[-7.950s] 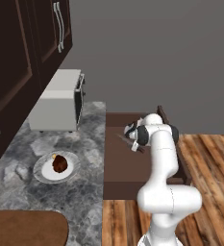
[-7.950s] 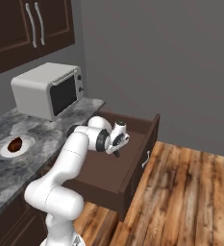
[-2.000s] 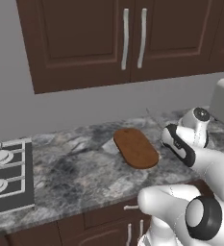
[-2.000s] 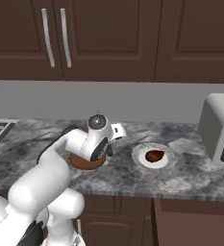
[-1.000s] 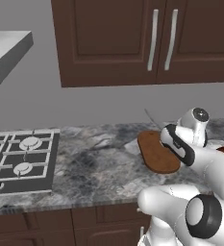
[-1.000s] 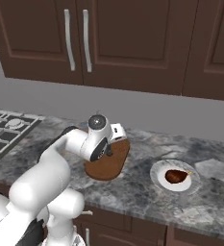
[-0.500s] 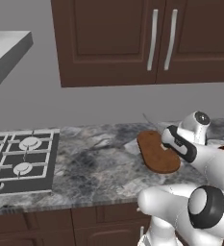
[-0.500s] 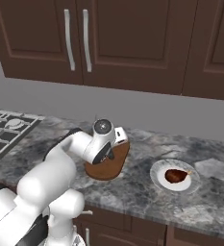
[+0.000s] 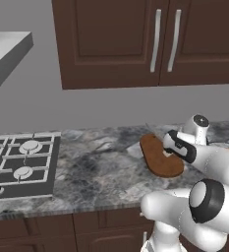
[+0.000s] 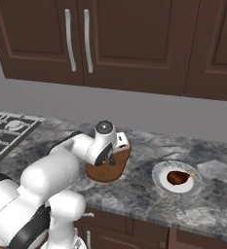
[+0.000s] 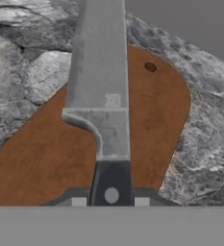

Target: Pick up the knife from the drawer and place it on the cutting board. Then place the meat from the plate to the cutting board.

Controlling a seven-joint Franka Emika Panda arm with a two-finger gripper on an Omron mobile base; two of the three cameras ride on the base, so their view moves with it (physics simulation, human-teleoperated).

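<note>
While the gripper [image 11: 110, 202] grips the knife [image 11: 101, 81] by its dark handle, the blade runs straight out from the fingers, lengthwise over the cutting board [image 11: 152, 120] below, tip past its far edge.

Lighting: even, diffuse light is falling across all views; no glare is showing.
Shadows: faint, soft ones.
Sharpness: hand view is rendering soft and pixelated; base views are holding focus.

A kitchen: gas stove [image 9: 20, 165] set in a marbled grey counter [image 9: 101, 172], range hood [image 9: 8, 56], dark wood cabinets [image 9: 150, 42] overhead.
</note>
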